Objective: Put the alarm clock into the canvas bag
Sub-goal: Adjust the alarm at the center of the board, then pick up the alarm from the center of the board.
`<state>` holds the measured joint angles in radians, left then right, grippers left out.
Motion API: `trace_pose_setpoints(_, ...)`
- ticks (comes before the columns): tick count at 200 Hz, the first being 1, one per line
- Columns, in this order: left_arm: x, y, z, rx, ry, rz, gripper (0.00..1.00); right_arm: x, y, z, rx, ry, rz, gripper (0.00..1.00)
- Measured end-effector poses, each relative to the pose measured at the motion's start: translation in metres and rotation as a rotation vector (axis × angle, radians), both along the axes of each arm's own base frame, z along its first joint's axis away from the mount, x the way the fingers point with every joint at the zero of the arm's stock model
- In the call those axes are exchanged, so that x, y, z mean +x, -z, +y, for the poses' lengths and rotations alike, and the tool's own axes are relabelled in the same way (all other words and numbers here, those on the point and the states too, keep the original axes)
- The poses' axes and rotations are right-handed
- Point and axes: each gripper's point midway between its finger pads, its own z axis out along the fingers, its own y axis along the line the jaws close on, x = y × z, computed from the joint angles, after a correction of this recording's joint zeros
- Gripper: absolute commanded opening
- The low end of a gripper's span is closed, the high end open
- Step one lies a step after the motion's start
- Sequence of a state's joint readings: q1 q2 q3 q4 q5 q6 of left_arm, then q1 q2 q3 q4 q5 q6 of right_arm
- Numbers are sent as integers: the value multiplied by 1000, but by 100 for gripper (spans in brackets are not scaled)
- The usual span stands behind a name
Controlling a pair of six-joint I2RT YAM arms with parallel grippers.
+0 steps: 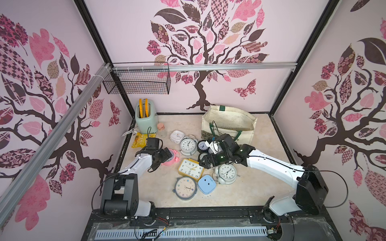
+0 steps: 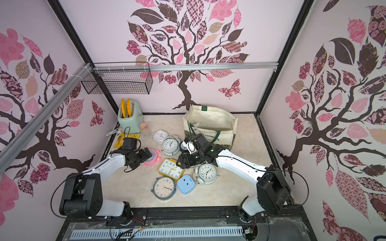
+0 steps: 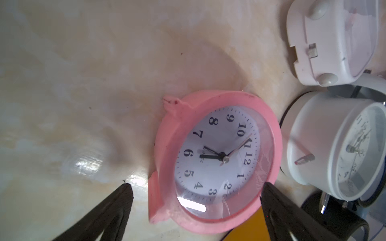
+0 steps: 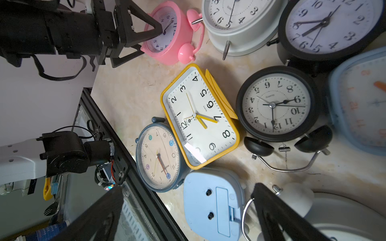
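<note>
Several alarm clocks lie in a heap mid-table. A pink twin-bell alarm clock [image 1: 173, 160] [image 3: 217, 158] [image 4: 167, 33] lies face up at the heap's left edge. My left gripper [image 1: 167, 155] [image 3: 196, 186] is open, its fingers spread over this clock's lower end, not closed on it. My right gripper [image 1: 205, 162] [image 4: 189, 187] hovers open and empty above the heap, over a face-down light blue clock [image 4: 213, 204] and next to a yellow rectangular clock [image 1: 190, 169] [image 4: 200, 116]. The canvas bag [image 1: 229, 121] [image 2: 211, 123] stands open at the back right, behind the right arm.
More clocks: a white twin-bell one [image 1: 226, 172], a round blue-grey one [image 1: 186, 187], a white round one [image 1: 188, 146], black ones [image 4: 275, 104], and a small white square one [image 1: 176, 135]. A mint toaster [image 1: 145, 119], snack packet [image 1: 140, 140] and corked jar [image 1: 160, 128] sit back left. A wire basket [image 1: 135, 79] hangs above.
</note>
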<state>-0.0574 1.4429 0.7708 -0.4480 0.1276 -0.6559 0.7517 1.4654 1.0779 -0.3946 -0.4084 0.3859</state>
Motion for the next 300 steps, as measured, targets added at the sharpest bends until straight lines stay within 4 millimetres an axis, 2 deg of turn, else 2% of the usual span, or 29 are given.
trace_pose_setpoints(43, 2, -1, -15, -28, 46, -12, 98, -1, 2, -1, -4, 0, 3, 100)
trace_pose_setpoints(98, -7, -15, -70, -57, 187, -62, 98, 0, 2, -1, -4, 2, -1, 100)
trace_pose_setpoints(123, -14, -18, -87, -67, 230, -67, 98, 1, 3, -2, -9, 7, -6, 100)
trace_pose_setpoints(143, -21, -19, -81, -34, 236, -53, 98, 1, 3, -2, -11, 6, -8, 100)
trace_pose_setpoints(177, -34, -32, -52, 117, 240, -48, 98, 2, 2, -1, -8, 6, -11, 100)
trace_pose_setpoints(220, -21, -40, -22, 276, 294, -27, 98, 3, 0, 1, 4, 1, -17, 100)
trace_pose_setpoints(241, -14, -30, -23, 316, 400, 2, 97, 2, 0, 1, 6, -4, -16, 100)
trace_pose_setpoints(266, -17, -18, -29, 332, 543, 31, 97, 0, -1, 2, 11, -11, -10, 100)
trace_pose_setpoints(300, -17, -14, -29, 380, 662, 30, 96, -3, -2, 4, 23, -22, 2, 100)
